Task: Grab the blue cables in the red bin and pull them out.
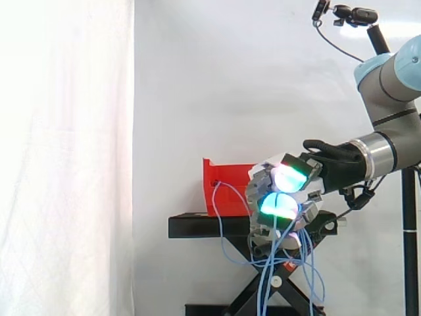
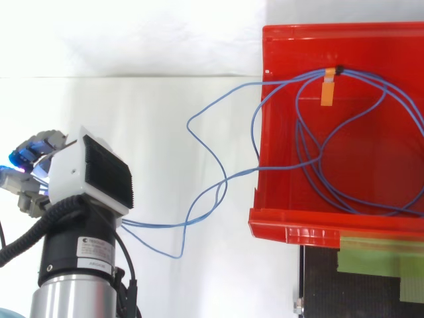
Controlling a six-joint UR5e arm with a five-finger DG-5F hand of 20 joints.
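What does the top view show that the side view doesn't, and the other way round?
From above you look into the red bin: blue cables loop across its floor, fastened at the back wall with orange tape. From the side you see the hand curled on the cables, loops dangling below it, and the crossed legs of the black stand. Both show the bin, the hand, and cables running from one to the other.

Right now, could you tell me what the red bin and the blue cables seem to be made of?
The red bin: likely moulded plastic, glossy, with light sheen along its rim. The blue cables: probably plastic-sheathed wire, smooth, bending in loose loops.
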